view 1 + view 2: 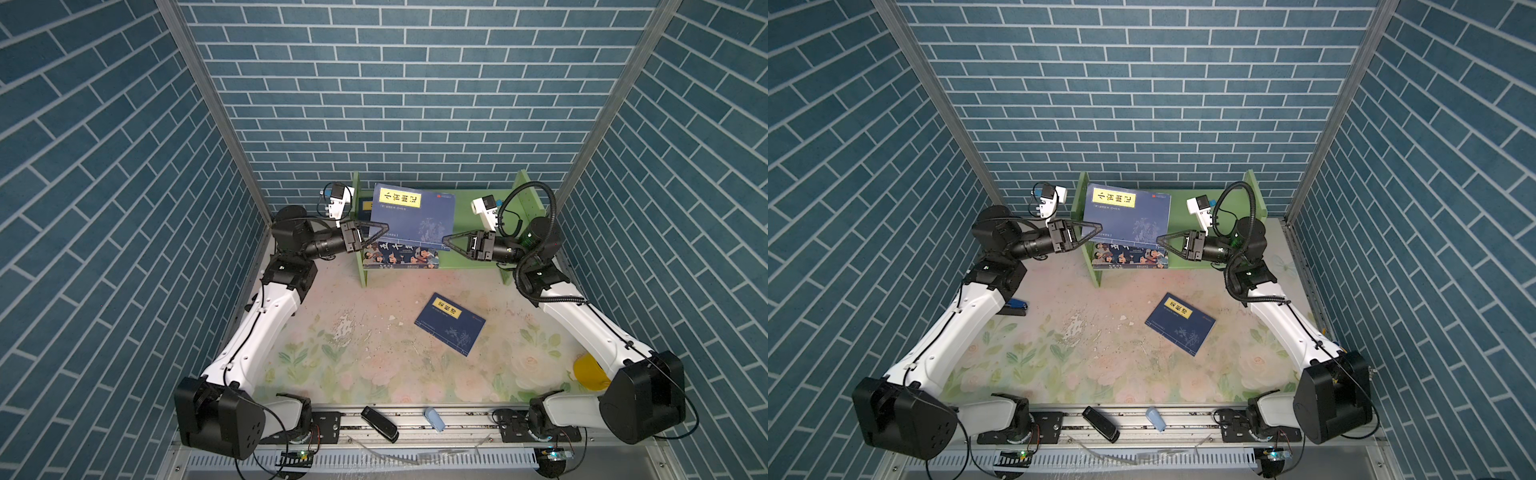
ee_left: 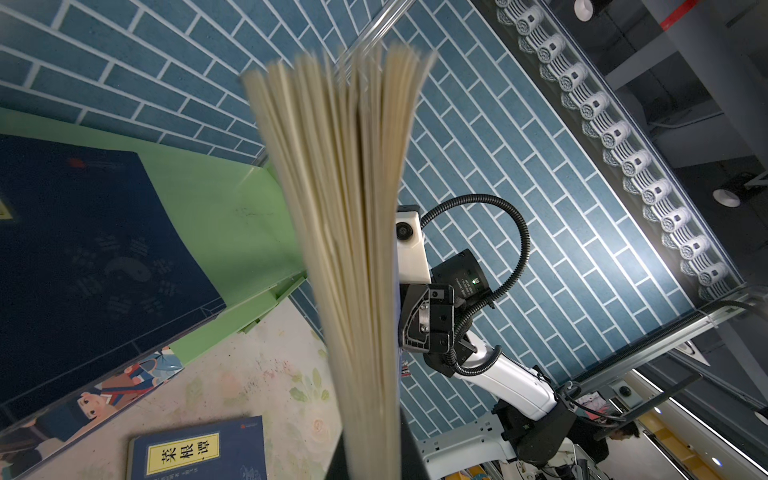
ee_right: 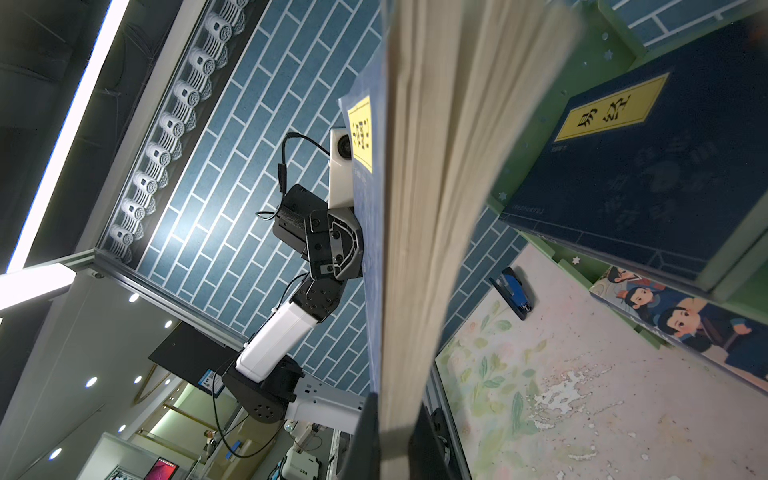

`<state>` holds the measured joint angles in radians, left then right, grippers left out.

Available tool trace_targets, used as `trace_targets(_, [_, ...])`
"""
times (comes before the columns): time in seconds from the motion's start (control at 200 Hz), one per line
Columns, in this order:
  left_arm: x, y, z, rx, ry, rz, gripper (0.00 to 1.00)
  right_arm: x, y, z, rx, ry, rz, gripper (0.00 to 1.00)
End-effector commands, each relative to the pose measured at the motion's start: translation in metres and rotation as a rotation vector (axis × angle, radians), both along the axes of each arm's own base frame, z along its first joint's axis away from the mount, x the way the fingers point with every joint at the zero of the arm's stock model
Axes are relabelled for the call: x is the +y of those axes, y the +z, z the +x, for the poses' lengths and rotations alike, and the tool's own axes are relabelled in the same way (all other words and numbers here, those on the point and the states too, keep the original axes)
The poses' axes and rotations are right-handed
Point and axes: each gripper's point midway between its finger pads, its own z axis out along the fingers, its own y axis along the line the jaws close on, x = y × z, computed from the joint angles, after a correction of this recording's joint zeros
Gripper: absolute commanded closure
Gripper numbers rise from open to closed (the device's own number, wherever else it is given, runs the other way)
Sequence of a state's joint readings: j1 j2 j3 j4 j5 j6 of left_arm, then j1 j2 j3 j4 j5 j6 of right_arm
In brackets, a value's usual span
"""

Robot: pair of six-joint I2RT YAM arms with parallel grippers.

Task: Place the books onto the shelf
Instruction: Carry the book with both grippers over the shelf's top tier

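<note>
While both arms share one load, the left gripper [image 1: 385, 227] is clamped on the left edge of a thin navy book [image 1: 415, 218] with a yellow title label. The right gripper [image 1: 445, 240] is pinched on its lower right corner. Wrist views agree: fanned cream pages run straight between the left fingers [image 2: 336, 465] and between the right fingers [image 3: 365, 440].

The held book hangs tilted, off the table, in front of the left half of the light green shelf [image 1: 473, 212].

Cartoon book [image 1: 401, 254] lies flat on the lower tier, left side. Second navy book [image 3: 648, 166] sits on the shelf above it, mostly hidden in both top views.

Third navy book [image 1: 451, 324] lies flat and skewed on the floral table [image 1: 353, 357], well apart from the shelf and both grippers. Blue-and-black stapler [image 1: 1016, 308] sits on the table beside the left arm.
</note>
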<state>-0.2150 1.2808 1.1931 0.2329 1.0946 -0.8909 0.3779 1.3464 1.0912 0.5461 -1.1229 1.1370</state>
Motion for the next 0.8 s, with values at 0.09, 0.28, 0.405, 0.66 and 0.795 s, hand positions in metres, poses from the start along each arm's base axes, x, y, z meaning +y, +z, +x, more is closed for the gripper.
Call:
trace_targets(0.09, [0.009,-0.001,0.006,-0.025,0.062,0.051,0.69,0.001,0.033,0.001,-0.072,0.002,0.035,1.00])
trace_targets(0.28, [0.039,0.003,0.021,-0.033,0.202,0.104,0.45,0.000,0.045,0.006,-0.093,-0.005,0.036,1.00])
trace_targets(0.405, [0.058,0.006,0.022,-0.061,0.269,0.158,0.45,-0.002,0.049,0.015,-0.086,-0.022,0.015,1.00])
trace_targets(0.66, [0.100,0.019,0.015,-0.150,0.483,0.391,0.44,-0.007,0.043,0.041,-0.072,-0.061,-0.058,1.00])
trace_targets(0.795, [0.104,0.032,0.012,-0.208,0.500,0.427,0.44,0.000,0.039,0.055,-0.027,-0.024,-0.078,1.00])
